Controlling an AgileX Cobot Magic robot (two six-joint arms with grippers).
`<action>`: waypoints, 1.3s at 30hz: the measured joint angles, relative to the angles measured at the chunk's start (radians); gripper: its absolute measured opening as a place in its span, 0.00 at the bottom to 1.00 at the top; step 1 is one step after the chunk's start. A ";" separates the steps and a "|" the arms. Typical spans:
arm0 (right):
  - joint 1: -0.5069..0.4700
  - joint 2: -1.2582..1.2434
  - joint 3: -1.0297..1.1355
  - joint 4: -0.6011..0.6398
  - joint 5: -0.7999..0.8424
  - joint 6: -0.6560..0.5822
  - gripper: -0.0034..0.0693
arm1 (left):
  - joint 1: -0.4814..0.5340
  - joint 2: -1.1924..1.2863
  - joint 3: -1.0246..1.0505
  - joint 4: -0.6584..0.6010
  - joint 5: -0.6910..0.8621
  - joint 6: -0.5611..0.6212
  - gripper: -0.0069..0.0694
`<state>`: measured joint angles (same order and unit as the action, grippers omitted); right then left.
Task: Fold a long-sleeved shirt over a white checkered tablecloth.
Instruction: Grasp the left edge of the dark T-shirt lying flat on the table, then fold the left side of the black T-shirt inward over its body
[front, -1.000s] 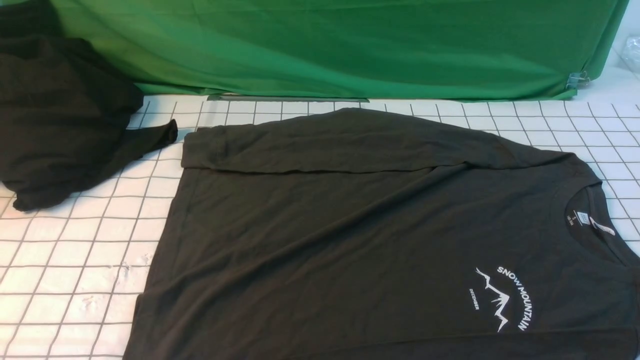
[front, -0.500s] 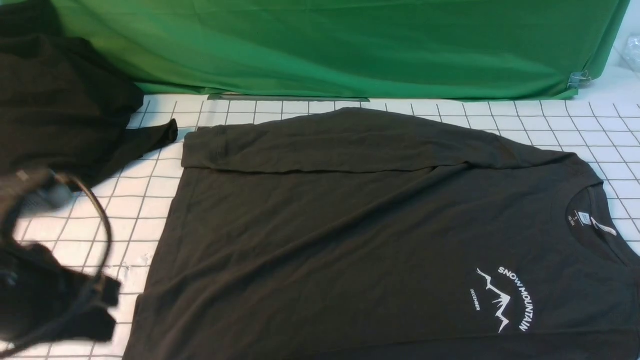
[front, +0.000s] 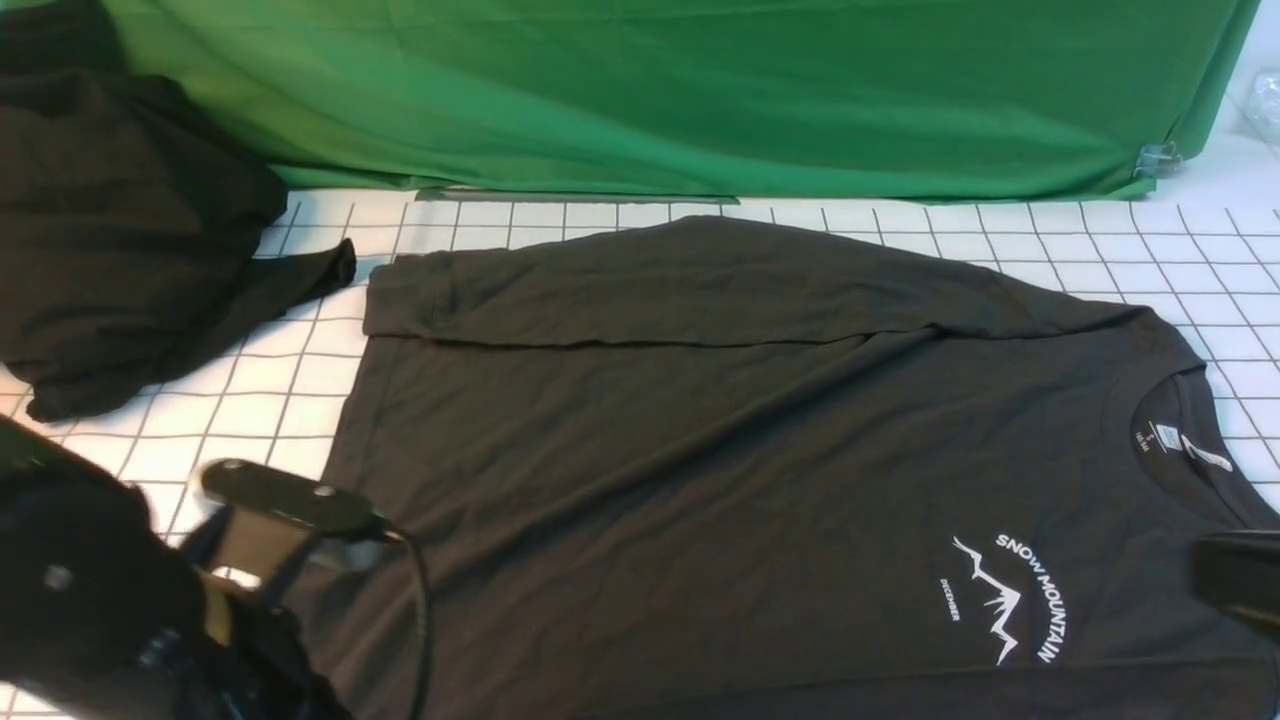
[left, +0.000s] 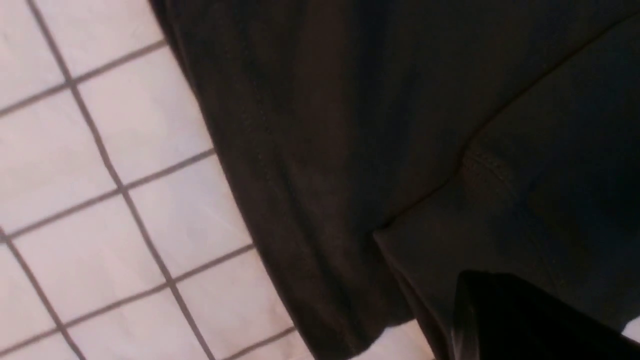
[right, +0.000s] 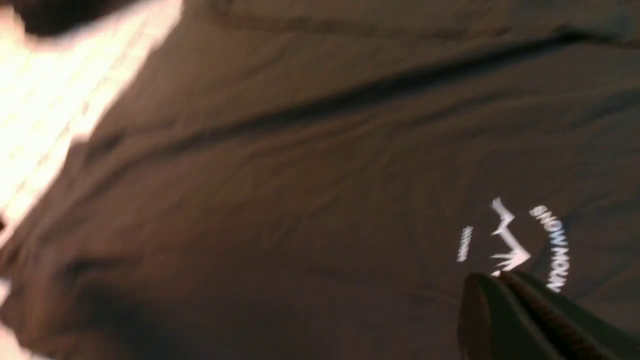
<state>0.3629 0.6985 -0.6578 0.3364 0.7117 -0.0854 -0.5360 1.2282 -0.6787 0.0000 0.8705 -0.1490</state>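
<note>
a dark long-sleeved shirt (front: 700, 450) lies flat on the white checkered tablecloth (front: 290, 380) that covers the tabletop. it fills the middle of the front view, with its collar and white label toward 3 o'clock and its hem toward 9 o'clock. the far sleeve (front: 650, 290) is already folded across the body along the 12 o'clock edge. a second, blacker garment heap (front: 120, 230) sits apart at 10 o'clock, in front of a green backdrop (front: 650, 90). the left gripper (left: 520, 320) hangs low at 8 o'clock beside the hem, over what looks like a cuff lying on the body. its fingers are together, and no cloth shows between them. the right gripper (right: 520, 315) enters at 4 o'clock, just beside the mountain print (front: 1005, 600), with its fingers pressed together and holding nothing. the step in hand seems to be the approach for the next fold. both sets of fingers will likely need to part, drop to the near edge and pinch only the layers meant to lift.
</note>
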 joint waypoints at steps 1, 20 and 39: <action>0.018 0.028 -0.001 0.000 -0.003 -0.007 0.05 | -0.008 0.018 0.000 0.006 -0.018 -0.001 0.15; 0.154 0.119 -0.001 -0.004 -0.080 -0.017 0.05 | -0.013 0.277 0.000 -0.020 -0.132 0.088 0.67; 0.154 0.119 -0.001 -0.008 -0.104 -0.019 0.05 | -0.013 0.161 -0.080 -0.065 0.023 0.185 0.11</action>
<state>0.5174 0.8177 -0.6589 0.3282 0.6073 -0.1043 -0.5491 1.3894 -0.7590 -0.0646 0.8934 0.0357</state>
